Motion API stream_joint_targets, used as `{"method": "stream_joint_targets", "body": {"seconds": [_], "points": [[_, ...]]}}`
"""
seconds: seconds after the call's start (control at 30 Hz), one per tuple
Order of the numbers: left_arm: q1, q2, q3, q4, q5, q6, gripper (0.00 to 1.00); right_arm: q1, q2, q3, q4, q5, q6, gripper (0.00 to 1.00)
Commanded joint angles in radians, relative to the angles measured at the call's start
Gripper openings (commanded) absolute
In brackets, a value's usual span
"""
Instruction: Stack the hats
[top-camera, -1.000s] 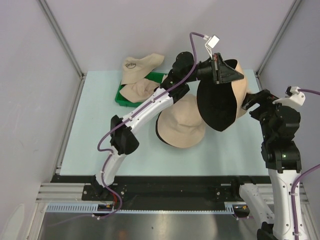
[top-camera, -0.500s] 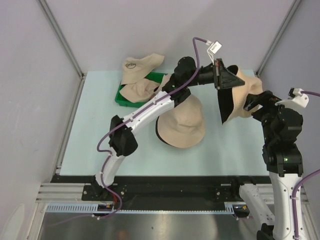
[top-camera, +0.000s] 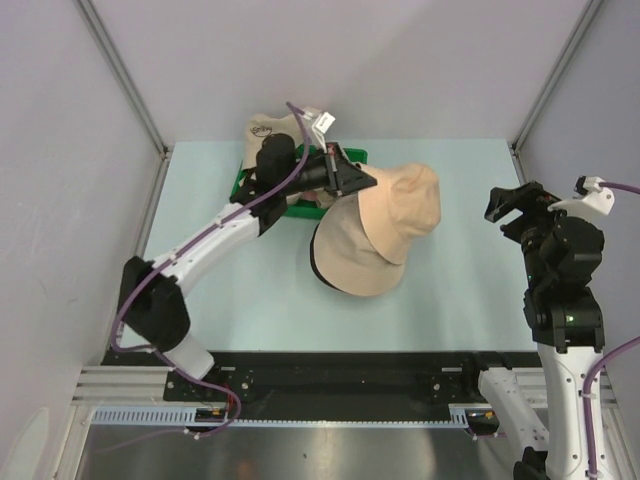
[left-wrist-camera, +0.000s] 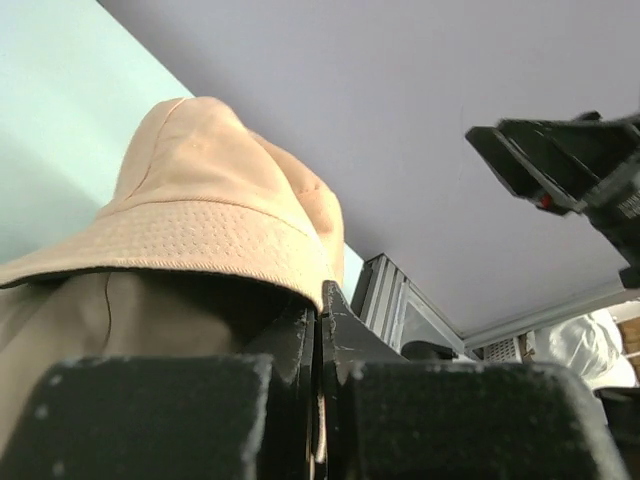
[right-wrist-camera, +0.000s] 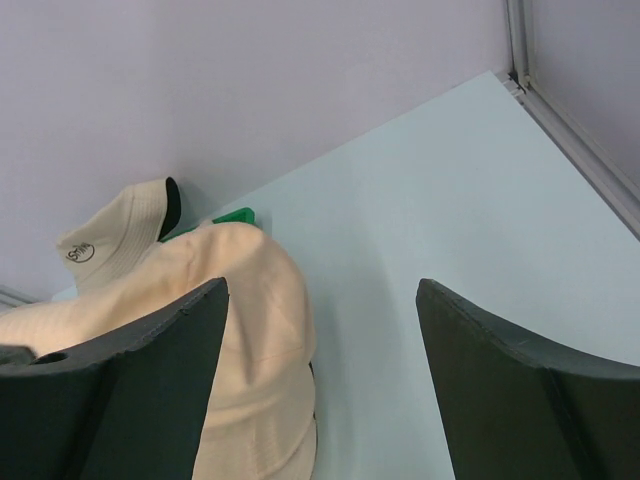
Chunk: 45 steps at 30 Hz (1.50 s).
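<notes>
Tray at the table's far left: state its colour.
The tray is green, clearest in the top view.

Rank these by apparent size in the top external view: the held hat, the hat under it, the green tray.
1. The held hat, though it lies on top, nearer the camera.
2. The hat under it, partly covered.
3. The green tray, mostly hidden.

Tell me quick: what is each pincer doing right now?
Left pincer: closed, pinching the brim of a beige hat.
Right pincer: open, holding nothing.
</notes>
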Motion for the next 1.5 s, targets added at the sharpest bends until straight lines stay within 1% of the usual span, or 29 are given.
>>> {"method": "stream_joint_targets", "body": {"seconds": [0.0,0.13,0.2,0.27,0.37,0.43,0.57,0.6,0.67,0.73,0.87,0.97,1.07,1.17,1.27,1.3,1.37,1.47], "points": [[0.024,-0.165,-0.088,-0.006,-0.038,0.094,0.00,0.001,0.005,-0.010,0.044,-0.019,0.010,0.81],[0.046,-0.271,-0.185,-0.072,-0.086,0.108,0.00,0.001,0.010,-0.009,0.050,-0.030,0.013,0.81],[0.056,-0.317,-0.273,-0.086,-0.137,0.115,0.00,0.001,0.008,-0.009,0.052,-0.028,0.013,0.81],[0.081,-0.369,-0.362,-0.097,-0.161,0.114,0.00,0.001,0.011,-0.009,0.053,-0.031,0.011,0.81],[0.115,-0.397,-0.448,-0.112,-0.199,0.117,0.00,0.003,0.023,-0.007,0.058,-0.049,0.008,0.81],[0.130,-0.396,-0.479,-0.105,-0.208,0.120,0.00,0.001,0.032,-0.010,0.068,-0.092,-0.003,0.81],[0.158,-0.356,-0.551,-0.077,-0.228,0.115,0.00,0.007,0.088,-0.032,0.088,-0.239,-0.023,0.81],[0.162,-0.338,-0.556,-0.074,-0.228,0.115,0.00,0.007,0.107,-0.047,0.094,-0.310,-0.018,0.81],[0.168,-0.330,-0.577,-0.071,-0.228,0.127,0.00,0.025,0.120,-0.067,0.127,-0.359,-0.009,0.81],[0.168,-0.340,-0.597,-0.053,-0.216,0.150,0.00,0.039,0.126,-0.108,0.166,-0.407,-0.004,0.81],[0.168,-0.376,-0.688,-0.022,-0.208,0.180,0.01,0.055,0.137,-0.184,0.210,-0.482,0.005,0.81],[0.170,-0.385,-0.735,-0.011,-0.205,0.190,0.00,0.050,0.152,-0.250,0.266,-0.646,0.014,0.81],[0.168,-0.382,-0.786,0.043,-0.193,0.181,0.00,0.044,0.163,-0.325,0.334,-0.742,0.059,0.81],[0.170,-0.373,-0.800,0.073,-0.178,0.177,0.00,0.023,0.172,-0.394,0.413,-0.809,0.115,0.80],[0.168,-0.362,-0.824,0.110,-0.191,0.184,0.00,-0.007,0.201,-0.460,0.473,-0.865,0.157,0.80],[0.170,-0.356,-0.829,0.115,-0.192,0.189,0.00,-0.008,0.212,-0.477,0.525,-0.885,0.166,0.80],[0.170,-0.342,-0.837,0.133,-0.169,0.189,0.00,-0.036,0.236,-0.516,0.573,-0.933,0.198,0.80],[0.168,-0.351,-0.864,0.167,-0.159,0.163,0.00,-0.039,0.282,-0.540,0.640,-0.977,0.209,0.80]]}}
